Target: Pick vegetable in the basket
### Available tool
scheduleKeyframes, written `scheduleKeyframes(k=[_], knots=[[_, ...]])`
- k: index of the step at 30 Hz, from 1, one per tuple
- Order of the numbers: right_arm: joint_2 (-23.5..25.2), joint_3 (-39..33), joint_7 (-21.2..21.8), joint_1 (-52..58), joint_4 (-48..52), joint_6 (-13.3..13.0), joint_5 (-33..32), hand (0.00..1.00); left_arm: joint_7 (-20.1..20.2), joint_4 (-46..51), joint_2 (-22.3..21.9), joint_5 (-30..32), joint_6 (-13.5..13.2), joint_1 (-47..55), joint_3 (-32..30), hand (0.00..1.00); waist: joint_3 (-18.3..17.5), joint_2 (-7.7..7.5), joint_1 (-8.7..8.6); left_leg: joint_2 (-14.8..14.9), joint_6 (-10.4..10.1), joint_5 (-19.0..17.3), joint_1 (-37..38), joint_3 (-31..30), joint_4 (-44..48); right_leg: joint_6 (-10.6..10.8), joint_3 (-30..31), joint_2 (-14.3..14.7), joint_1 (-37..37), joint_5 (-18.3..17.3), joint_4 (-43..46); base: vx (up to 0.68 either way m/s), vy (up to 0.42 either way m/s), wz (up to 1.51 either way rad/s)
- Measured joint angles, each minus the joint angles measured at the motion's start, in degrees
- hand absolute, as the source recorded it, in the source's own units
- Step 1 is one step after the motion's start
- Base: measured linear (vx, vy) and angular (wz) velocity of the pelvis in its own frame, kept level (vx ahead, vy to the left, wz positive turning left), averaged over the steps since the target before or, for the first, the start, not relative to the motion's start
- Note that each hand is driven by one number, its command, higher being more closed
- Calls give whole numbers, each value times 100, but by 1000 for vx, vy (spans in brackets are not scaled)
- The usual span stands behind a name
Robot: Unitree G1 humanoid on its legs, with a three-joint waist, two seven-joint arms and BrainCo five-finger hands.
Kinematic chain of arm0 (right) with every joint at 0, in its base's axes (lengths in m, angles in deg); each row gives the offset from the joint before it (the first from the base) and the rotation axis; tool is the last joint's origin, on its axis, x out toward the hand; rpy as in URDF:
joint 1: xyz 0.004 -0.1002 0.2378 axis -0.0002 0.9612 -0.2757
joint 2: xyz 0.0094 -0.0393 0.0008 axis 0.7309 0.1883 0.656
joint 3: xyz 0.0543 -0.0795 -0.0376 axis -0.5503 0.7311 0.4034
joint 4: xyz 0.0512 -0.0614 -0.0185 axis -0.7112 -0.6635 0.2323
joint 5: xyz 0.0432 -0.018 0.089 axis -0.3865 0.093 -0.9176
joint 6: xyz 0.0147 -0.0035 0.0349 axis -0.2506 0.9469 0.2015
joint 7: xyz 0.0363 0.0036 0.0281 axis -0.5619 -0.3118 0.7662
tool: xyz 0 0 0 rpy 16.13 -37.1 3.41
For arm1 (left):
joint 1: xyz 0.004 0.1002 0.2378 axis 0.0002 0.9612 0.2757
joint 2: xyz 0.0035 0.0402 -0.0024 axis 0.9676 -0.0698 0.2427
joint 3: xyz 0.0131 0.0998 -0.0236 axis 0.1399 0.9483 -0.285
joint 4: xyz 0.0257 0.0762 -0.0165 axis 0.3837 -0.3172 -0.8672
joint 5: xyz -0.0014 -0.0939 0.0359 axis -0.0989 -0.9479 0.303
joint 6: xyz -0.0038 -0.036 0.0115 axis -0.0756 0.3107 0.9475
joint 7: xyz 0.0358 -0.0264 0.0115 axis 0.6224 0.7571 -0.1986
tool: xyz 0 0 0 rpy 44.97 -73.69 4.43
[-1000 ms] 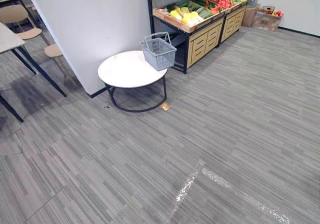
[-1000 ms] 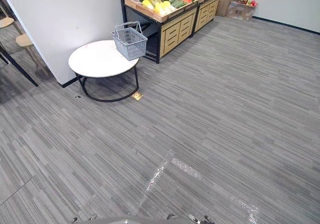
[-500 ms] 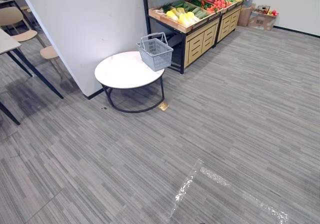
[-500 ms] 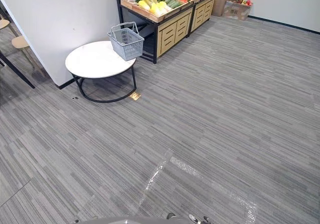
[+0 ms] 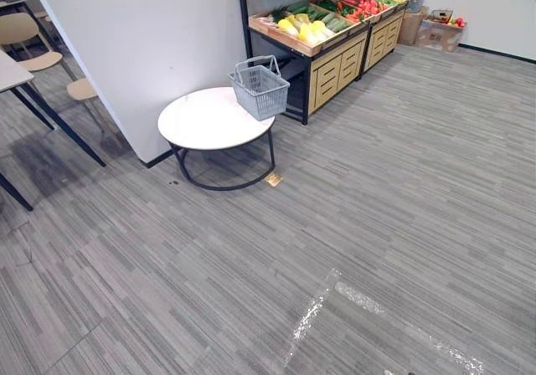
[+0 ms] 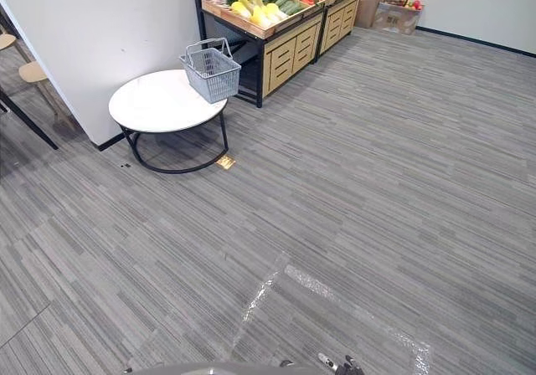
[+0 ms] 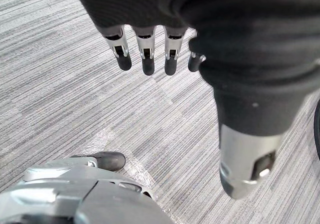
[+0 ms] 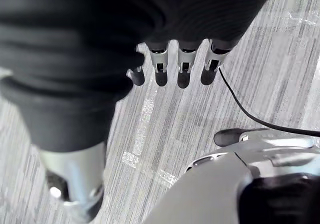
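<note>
- The left hand [image 7: 147, 50] and right hand [image 8: 183, 65] hang over the grey floor [image 5: 360, 224], fingers straight and loose, holding nothing.
- A wide stretch of floor leads to a round white table [image 5: 197, 122] against a wall [image 5: 151, 48].
- A grey basket [image 5: 261, 89] sits at the table's far right edge.
- The vegetables [image 5: 308, 30] lie on a wooden stand [image 5: 335, 65] just beyond the basket.
</note>
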Motion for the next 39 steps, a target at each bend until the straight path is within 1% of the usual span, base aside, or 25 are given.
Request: scheduleKeyframes(k=[2, 3, 5, 7, 8, 9, 11, 13, 15, 17, 18, 19, 20, 22, 24, 26, 28, 30, 31, 32, 34, 35, 36, 38, 39], knots=[[35, 37, -101, -40, 13, -94, 54, 0, -26, 4, 41, -13, -2, -59, 3, 0, 60, -42, -1, 8, -23, -12, -156, 49, 117, 5, 31, -59, -327, -273, 494, -65, -24, -5], [53, 37, -130, -52, 25, -127, 55, 0, -76, 3, 82, -37, -1, -116, -1, 0, 163, -136, -1, 34, -56, -208, -366, 52, 510, -47, 30, -122, -522, -462, 808, -68, -65, 0], [44, 43, -154, -83, 55, -128, 52, 0, -161, 19, 79, -52, 1, -162, -16, 0, 218, -94, 5, 161, -90, -614, -781, 90, 1223, -109, 31, -136, -731, -620, 1143, -46, -82, 0], [35, 72, -160, 0, 250, -133, 82, 0, -201, 62, 37, -59, 0, -119, -41, 0, 257, -36, 5, 406, -267, -978, -970, 288, 1795, -166, 41, -90, -737, -746, 1242, 41, -62, 4], [11, 113, -168, 79, 403, -139, 130, 0, -202, 97, -17, -59, -1, -126, -200, 0, 332, 2, 3, 624, -436, -1029, -1096, 408, 2338, -184, 22, -50, -711, -855, 1340, 50, -28, 10], [9, 111, -178, 91, 479, -142, 161, 0, -201, 115, -35, -60, -3, -127, -327, 0, 395, 61, 6, 675, -406, -998, -1234, 389, 2745, -209, 15, -54, -693, -907, 1404, 37, -15, 13], [-20, 115, -186, 47, 495, -153, 200, 0, -189, 147, -151, -65, -12, -93, -605, 0, 529, -11, 31, 884, -504, -848, -2001, 337, 4259, -228, 11, -144, -499, -1009, 1436, 127, 18, 10], [-76, 106, -173, 19, 487, -153, 209, 0, -159, 168, -240, -53, -40, 2, -701, 0, 583, 52, 73, 754, -423, -1014, -2173, 223, 4019, -194, 84, -286, -353, -1097, 1437, 172, 109, -11], [-164, 90, -60, -54, 472, -159, 211, 0, -115, 202, -314, -43, -40, 114, -690, 0, 613, 127, 126, 607, -342, -827, -2295, 164, 2939, -123, 276, -418, -336, -1183, 1420, 181, 172, -41], [-198, 55, -2, -72, 467, -171, 211, 0, -87, 204, -376, -16, -40, 196, -691, 0, 664, 214, 161, 622, -473, -365, -2354, -130, 1818, -85, 389, -426, -211, -1205, 1237, 327, 303, -41], [-244, 39, 75, -71, 456, -205, 210, 0, -53, 207, -470, 8, -43, 282, -683, 0, 716, 313, 184, 807, -656, -204, -2397, -396, 1353, 7, 533, -372, -33, -1261, 1080, 332, 335, -40], [-256, 40, 96, -73, 443, -251, 212, 0, -13, 202, -507, 7, -42, 315, -692, 0, 733, 338, 182, 893, -694, -45, -2463, -378, 1489, 73, 584, -373, 29, -1300, 1041, 387, 400, -47], [-235, 39, 112, -84, 418, -307, 227, 0, 27, 181, -484, 9, -45, 373, -692, 0, 743, 342, 214, 868, -601, 188, -2517, -306, 1933, 190, 709, -473, 187, -1374, 920, 425, 401, -51], [-244, 34, 166, -117, 370, -363, 300, 0, 60, 153, -440, 10, -49, 334, -695, 0, 759, 195, 323, 707, -138, -119, -2594, -107, 2506, 228, 897, -698, 331, -1424, 972, 437, 328, -40], [-149, -18, 159, -146, 367, -400, 504, 0, 150, 159, -298, 24, -15, 202, -697, 0, 743, 62, 303, 440, 125, -588, -2657, -67, 2945, 299, 879, -950, 177, -1457, 1771, 465, 263, 21], [-48, -28, 135, -111, 366, -393, 553, 0, 248, 189, -175, 137, 33, 120, -713, 0, 646, -88, 276, 156, 260, -829, -2522, -35, 3029, 607, 907, -1247, -43, -1281, 2459, 415, 219, 28], [3, -16, 210, -168, 413, -387, 569, 0, 332, 217, -65, 294, 103, 129, -774, 0, 569, -336, 321, -137, 373, -1101, -2124, 177, 2854, 737, 833, -1722, -602, -787, 3887, 399, 148, -12], [32, -14, 265, -190, 497, -394, 605, 0, 343, 265, 3, 303, 143, 123, -770, 0, 551, -415, 281, -246, 421, -1207, -1693, 214, 2546, 679, 772, -1940, -1159, -171, 5027, 403, 122, -23], [37, -12, 273, -190, 499, -392, 603, 0, 332, 313, 19, 363, 141, 110, -763, 0, 548, -412, 250, -246, 431, -1227, -1543, 212, 2443, 545, 710, -1908, -1315, -269, 5339, 366, 83, -18], [42, 41, 259, -188, 500, -374, 492, 0, 283, 379, 36, 461, 130, 100, -758, 0, 545, -411, 227, -233, 502, -1216, -1207, 208, 2201, 417, 425, -1858, -1544, -630, 5730, 392, 25, -11], [52, 96, 172, -192, 518, -311, 61, 0, 207, 444, 51, 461, 126, -26, -714, 0, 545, -395, 120, -162, 448, -1185, -687, 211, 1834, 306, -207, -1657, -1737, -1089, 5687, 438, -4, -8], [44, 147, 135, -175, 617, -283, -97, 0, 156, 455, 48, 405, 117, -158, -668, 0, 561, -338, 36, -74, 437, -1189, -378, 231, 1595, 99, -566, -1454, -1913, -1262, 5327, 402, -52, -10], [13, 165, 126, -139, 771, -293, -124, 0, 83, 454, 64, 351, 91, -283, -625, 0, 555, -244, -51, 35, 418, -1190, -156, 262, 1421, 14, -818, -1214, -2188, -1310, 4778, 486, -80, -11], [-48, 197, 83, -78, 936, -296, -112, 0, 6, 475, 43, 131, -19, -558, -560, 0, 604, -111, -172, 194, 417, -1189, 29, 263, 1300, 62, -967, -927, -2560, -1230, 3751, 444, -101, 7], [-46, 189, 52, -47, 933, -286, -74, 0, -2, 554, 24, -32, -65, -710, -465, 0, 643, -46, -238, 282, 417, -1189, 148, 249, 1252, 160, -933, -765, -2712, -881, 2724, 420, -141, 35]])
